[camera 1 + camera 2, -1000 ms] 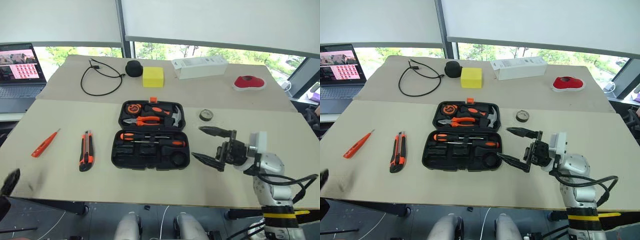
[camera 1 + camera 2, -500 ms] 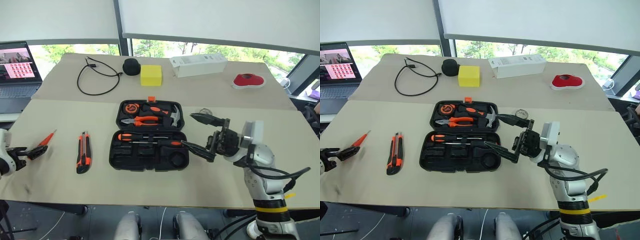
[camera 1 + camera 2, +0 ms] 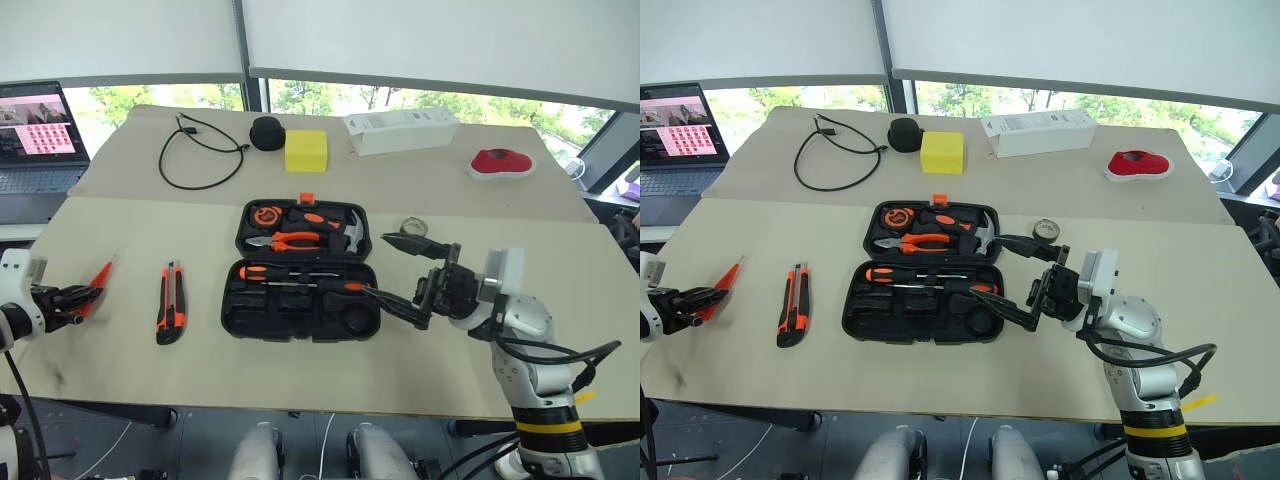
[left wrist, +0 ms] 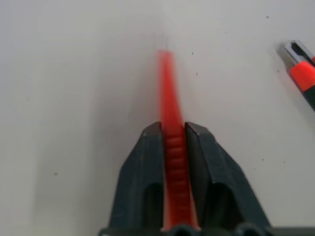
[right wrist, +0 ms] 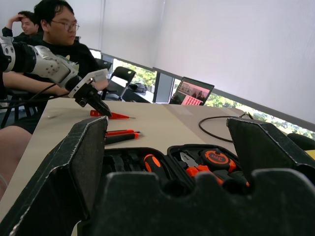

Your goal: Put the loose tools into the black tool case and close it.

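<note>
At the near left edge of the table [image 3: 120, 360], my left gripper [image 3: 88, 294] has just come in and closed on the tester screwdriver [image 4: 173, 147]; a second ago it was still wide and short of it. So that tool is gripped and ready to lift. The utility knife [image 3: 172, 303] lies just right of it. My right gripper [image 3: 408, 270] hangs spread wide beside the open black tool case [image 3: 302, 270], mid-table.

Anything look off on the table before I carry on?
Nothing stands out. The black tool case lies open and flat, the utility knife lies loose beside it, and the left tool grips the tester screwdriver squarely.
</note>
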Available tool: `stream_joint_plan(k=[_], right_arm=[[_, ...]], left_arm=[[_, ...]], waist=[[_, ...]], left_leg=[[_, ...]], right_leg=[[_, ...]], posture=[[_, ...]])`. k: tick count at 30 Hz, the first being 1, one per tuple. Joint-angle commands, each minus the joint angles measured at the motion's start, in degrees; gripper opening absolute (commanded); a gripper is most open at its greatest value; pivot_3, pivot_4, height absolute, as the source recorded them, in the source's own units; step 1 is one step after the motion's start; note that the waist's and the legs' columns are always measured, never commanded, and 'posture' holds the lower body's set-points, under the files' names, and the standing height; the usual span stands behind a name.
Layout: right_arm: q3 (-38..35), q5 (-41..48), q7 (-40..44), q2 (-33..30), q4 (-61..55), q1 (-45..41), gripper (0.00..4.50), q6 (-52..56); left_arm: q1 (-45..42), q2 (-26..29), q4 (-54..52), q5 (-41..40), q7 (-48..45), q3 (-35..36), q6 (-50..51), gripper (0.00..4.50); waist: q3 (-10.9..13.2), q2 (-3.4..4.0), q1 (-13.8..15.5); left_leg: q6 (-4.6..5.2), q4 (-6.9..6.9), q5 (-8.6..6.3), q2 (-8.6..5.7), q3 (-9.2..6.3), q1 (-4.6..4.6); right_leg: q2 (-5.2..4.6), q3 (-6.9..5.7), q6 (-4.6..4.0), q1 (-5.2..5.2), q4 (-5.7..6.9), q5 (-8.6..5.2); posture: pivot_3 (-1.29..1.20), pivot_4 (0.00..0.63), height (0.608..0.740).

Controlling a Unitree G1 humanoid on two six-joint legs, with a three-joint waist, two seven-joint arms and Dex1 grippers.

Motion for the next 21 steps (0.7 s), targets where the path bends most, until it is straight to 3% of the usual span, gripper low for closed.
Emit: stream_joint_plan(k=[1, 5, 11, 21], right_arm=[[-2.0, 0.4, 0.2, -1.9, -2.7, 1.0, 4.5, -0.6], [-4.2, 1.4, 1.8, -5.3, -1.9, 1.9, 4.5, -0.6], [-6.6, 1.3, 8.7, -12.8, 1.8, 4.2, 4.5, -0.2], [-5.4, 0.7, 7.7, -12.5, 0.8, 3.9, 4.5, 0.6]], left_arm=[[1.1, 1.1, -6.3, -4.8, -7.0, 5.6, -4.3, 0.03], [4.2, 0.9, -18.5, -6.6, -15.3, 3.7, -4.8, 0.03], [0.0, -1.7, -43.5, -5.8, -21.7, -11.2, -1.1, 0.03], [-11.7, -7.9, -46.3, 7.8, -19.1, -30.6, 2.1, 0.03]], waist=[[0.0, -0.1, 0.0], [0.0, -0.11, 0.3], [0.0, -0.1, 1.2], [0.1, -0.04, 0.1]], left_leg=[[0.0, 0.0, 0.0, 0.02, -0.01, 0.0], [0.0, 0.03, 0.0, -0.02, -0.01, -0.06], [0.02, 0.06, 0.01, -0.08, -0.01, -0.03], [0.04, 0.11, 0.02, -0.06, -0.13, -0.04]], right_leg=[[0.0, -0.01, 0.0, 0.0, -0.01, 0.0], [-0.06, -0.02, 0.02, 0.0, -0.01, 0.01], [-0.06, 0.0, 0.08, 0.12, -0.09, 0.03], [0.21, 0.21, 0.09, 0.11, -0.05, 0.02]], posture=[[0.0, 0.15, 0.74], [0.0, 0.15, 0.74], [0.0, 0.15, 0.74], [0.0, 0.15, 0.74]])
